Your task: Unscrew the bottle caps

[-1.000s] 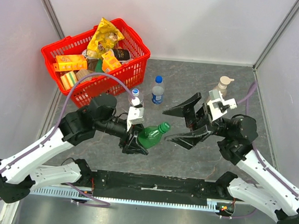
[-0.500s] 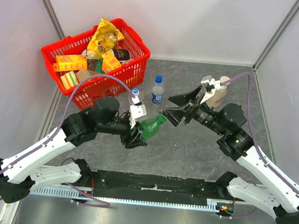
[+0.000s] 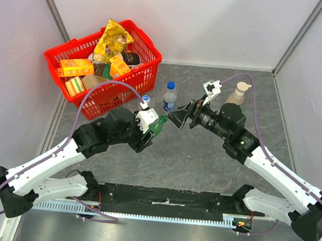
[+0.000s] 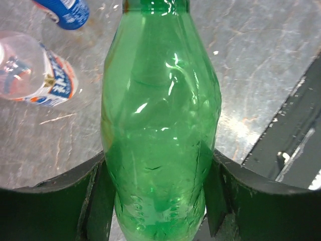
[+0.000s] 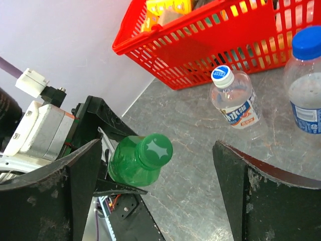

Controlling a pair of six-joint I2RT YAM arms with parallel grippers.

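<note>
Green cap sits screwed on the green bottle, which is held tilted at mid-table. Left gripper is clamped round the bottle's body. Right gripper is spread wide, its fingers flanking the cap without touching it. Clear bottle is near the red basket.

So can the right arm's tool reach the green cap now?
Probably yes. The right tool stands wide open, the green cap faces the gap between its fingers with nothing blocking, and the left tool holds the green bottle toward it.
</note>
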